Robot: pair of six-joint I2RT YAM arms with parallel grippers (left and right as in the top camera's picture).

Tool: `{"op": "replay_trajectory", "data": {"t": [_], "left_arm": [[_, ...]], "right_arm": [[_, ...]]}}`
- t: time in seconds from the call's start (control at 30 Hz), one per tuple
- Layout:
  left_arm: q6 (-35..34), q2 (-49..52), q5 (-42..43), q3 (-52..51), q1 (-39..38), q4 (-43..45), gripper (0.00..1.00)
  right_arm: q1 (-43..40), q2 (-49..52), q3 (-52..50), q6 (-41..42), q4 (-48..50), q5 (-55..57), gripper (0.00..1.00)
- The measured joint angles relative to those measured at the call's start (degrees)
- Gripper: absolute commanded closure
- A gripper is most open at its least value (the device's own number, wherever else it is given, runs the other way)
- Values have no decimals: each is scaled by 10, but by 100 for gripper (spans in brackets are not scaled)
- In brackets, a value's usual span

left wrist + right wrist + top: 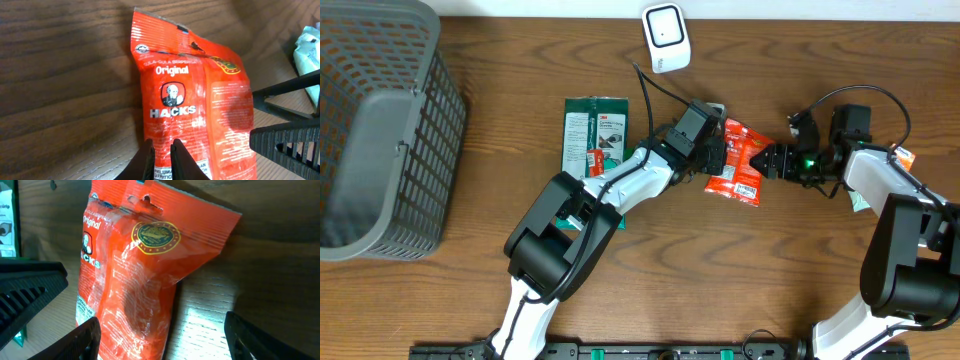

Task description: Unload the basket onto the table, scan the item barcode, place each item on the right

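Left gripper (pixel 160 151) nearly shut above the Hacks candy packet (pixel 195 100); right gripper (pixel 160 332), spread astride it, should close squarely, avoiding any barcode.

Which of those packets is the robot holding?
None; the red Hacks candy packet lies unheld beneath the left gripper; the green packet lies apart, untouched.

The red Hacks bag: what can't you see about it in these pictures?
Barcode: none shows in any view. Overhead, the red Hacks bag is too small, and both grippers overlap its sides.
Bag's bottom end: left wrist view, cut off by the frame edge and covered by the left gripper.
Small print: blurred in both wrist views.
Bag's lower end, right wrist view: cut off below, between fingers of the open right gripper.
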Motion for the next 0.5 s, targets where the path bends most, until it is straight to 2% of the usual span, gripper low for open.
{"op": "replay_trajectory", "data": {"t": [0.5], "left_arm": [[-30,0,60,0,8,-28,85]], "right_arm": [[-6,3,0,-7,11,-11,25]]}}
